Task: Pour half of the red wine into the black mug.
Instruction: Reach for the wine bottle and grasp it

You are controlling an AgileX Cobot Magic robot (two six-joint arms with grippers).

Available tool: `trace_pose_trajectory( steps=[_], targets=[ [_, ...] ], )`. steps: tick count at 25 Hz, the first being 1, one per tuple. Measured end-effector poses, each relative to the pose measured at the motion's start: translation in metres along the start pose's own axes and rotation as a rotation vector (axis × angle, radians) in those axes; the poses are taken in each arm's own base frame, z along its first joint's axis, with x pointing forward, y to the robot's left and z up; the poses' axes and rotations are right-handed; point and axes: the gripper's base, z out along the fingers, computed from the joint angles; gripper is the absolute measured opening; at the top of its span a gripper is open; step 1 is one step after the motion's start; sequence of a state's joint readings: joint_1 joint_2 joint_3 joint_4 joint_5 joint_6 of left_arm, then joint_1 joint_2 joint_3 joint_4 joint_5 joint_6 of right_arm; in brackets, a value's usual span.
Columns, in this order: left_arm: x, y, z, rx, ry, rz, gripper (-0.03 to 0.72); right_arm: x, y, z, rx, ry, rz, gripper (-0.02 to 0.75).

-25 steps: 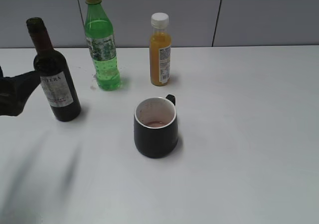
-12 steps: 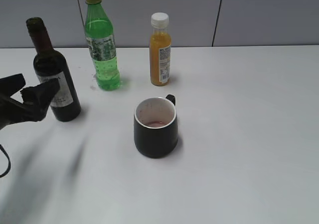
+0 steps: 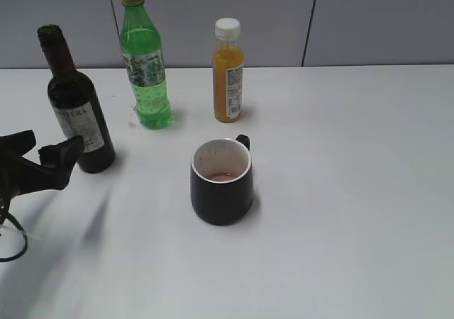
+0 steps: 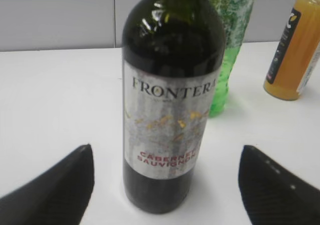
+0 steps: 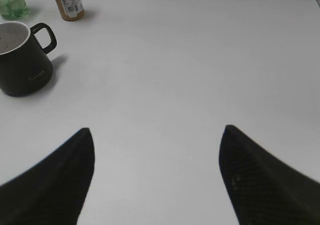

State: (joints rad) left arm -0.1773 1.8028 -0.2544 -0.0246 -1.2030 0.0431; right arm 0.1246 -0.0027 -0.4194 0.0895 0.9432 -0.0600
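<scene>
Left wrist view shows the wine bottle standing upright on the white worktop, dead centre between the two dark fingers of the left gripper, which is spread wide with clear space either side of the glass and grips nothing. Being glass and holding liquid, the bottle is likely heavy, rigid, smooth and breakable, so a firm hold across the broad body at the paper label, where the surface is less slick, looks safer than the narrow neck. In the exterior view it sits at the far left, near a green soda bottle, with a juice bottle further right. The black mug stands well apart toward the middle, a little reddish liquid showing at its bottom. The right gripper is also spread and empty over bare worktop.
</scene>
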Motion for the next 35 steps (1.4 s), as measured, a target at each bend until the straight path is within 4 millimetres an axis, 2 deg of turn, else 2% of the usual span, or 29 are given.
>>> trace_pose_trajectory(
  steps=[21,27,35],
  targets=[
    [0.003,-0.005,0.053,0.043,-0.034,0.017,0.690,0.000,0.000,0.000,0.000,0.000,0.001,0.586],
    [0.010,-0.006,0.065,0.044,-0.024,0.017,0.687,0.000,0.000,0.000,0.000,0.000,-0.001,0.586],
    [0.003,-0.006,0.083,0.043,-0.071,0.017,0.680,0.000,0.000,0.000,0.000,0.000,0.000,0.586]
  ],
)
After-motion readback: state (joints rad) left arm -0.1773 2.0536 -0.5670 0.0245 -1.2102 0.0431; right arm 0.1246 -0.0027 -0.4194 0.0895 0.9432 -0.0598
